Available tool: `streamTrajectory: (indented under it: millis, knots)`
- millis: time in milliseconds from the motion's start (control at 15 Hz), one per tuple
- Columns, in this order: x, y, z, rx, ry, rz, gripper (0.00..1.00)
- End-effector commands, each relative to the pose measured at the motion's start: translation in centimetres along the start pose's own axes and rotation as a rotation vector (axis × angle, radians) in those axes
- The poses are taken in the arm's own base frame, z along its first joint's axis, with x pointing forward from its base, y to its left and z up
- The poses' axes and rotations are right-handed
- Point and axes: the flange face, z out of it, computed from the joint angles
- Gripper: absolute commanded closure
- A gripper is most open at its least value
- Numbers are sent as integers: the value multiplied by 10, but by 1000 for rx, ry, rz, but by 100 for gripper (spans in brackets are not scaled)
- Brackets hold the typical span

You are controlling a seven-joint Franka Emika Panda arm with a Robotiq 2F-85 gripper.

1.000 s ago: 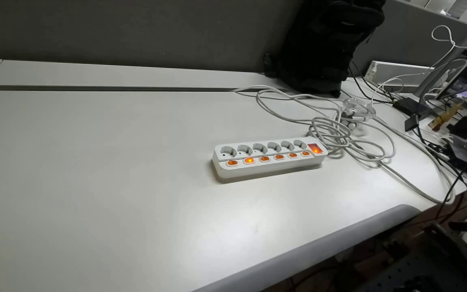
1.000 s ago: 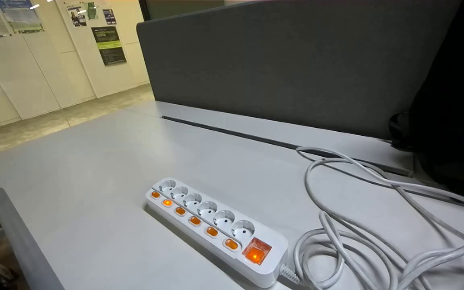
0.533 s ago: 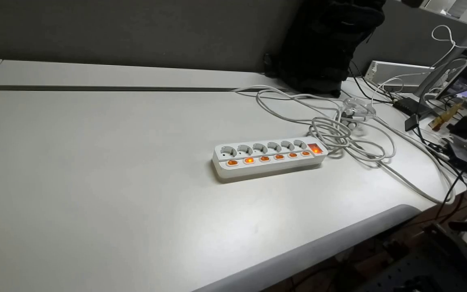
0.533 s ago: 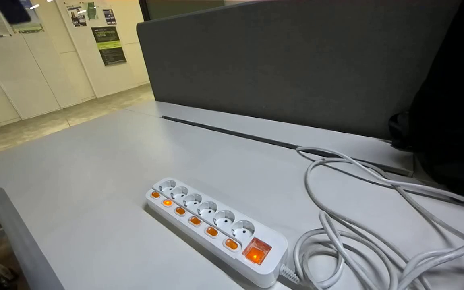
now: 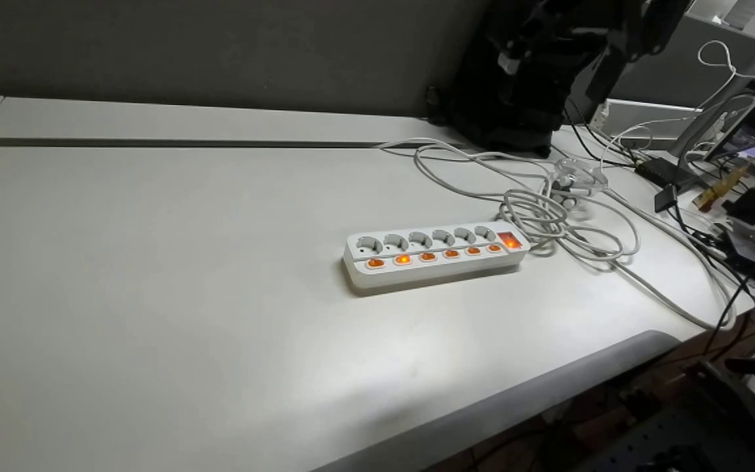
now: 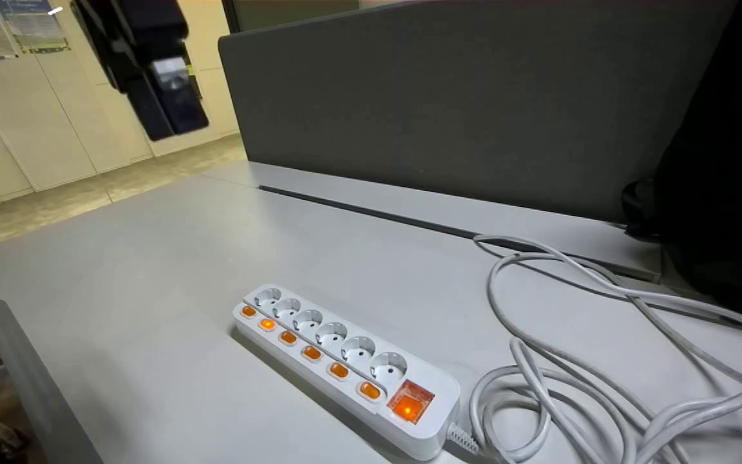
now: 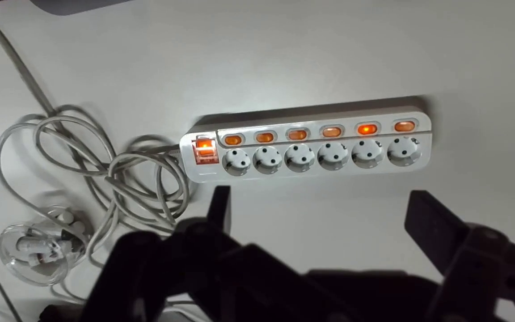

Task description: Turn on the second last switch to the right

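A white power strip (image 5: 436, 262) lies on the table, with a row of small orange rocker switches beside its sockets; it also shows in an exterior view (image 6: 345, 393) and the wrist view (image 7: 311, 174). Two switches stand second from an end: an unlit one (image 5: 474, 250) near the cord end, also in the wrist view (image 7: 265, 137), and a lit one (image 5: 403, 259), also in the wrist view (image 7: 367, 129). My gripper (image 7: 320, 201) is open and empty, with its fingers wide apart. It hangs above the table, apart from the strip, in both exterior views (image 5: 558, 69) (image 6: 168, 116).
A larger lit main switch (image 5: 510, 240) sits at the strip's cord end. Coiled white cable (image 5: 535, 213) and a clear plastic object (image 5: 577, 178) lie beside that end. A black backpack (image 5: 508, 124) leans on the grey partition (image 5: 220, 52). The table's front edge (image 5: 515, 406) is grey.
My gripper has come down into both exterior views from the top, where only a dark tip showed half a second ago. A faint shadow has appeared near the table's front. The strip has not moved.
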Motion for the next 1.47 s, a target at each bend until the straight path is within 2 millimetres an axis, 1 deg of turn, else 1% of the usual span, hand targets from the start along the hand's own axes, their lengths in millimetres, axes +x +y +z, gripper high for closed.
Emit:
streamTrajectory:
  millis: [0,133,267,333,400,467,733,800,933,1067,1400]
  knots:
    - [27,-5,34,25,-84,-115,0]
    - [34,-7,41,33,-108,-233,0]
    - [41,-10,34,-3,-81,-322,0]
    - [44,-12,28,-17,-41,-319,0]
    - [34,-9,42,5,-82,-285,0]
    - [36,-11,40,4,-74,-290,0]
    - [34,-11,44,5,-83,-291,0]
    - [35,-11,43,-5,-61,-286,0]
    - [43,-4,49,29,-11,-264,0]
    - [51,9,62,62,-11,-249,0]
    - [67,54,106,166,-88,-168,0]
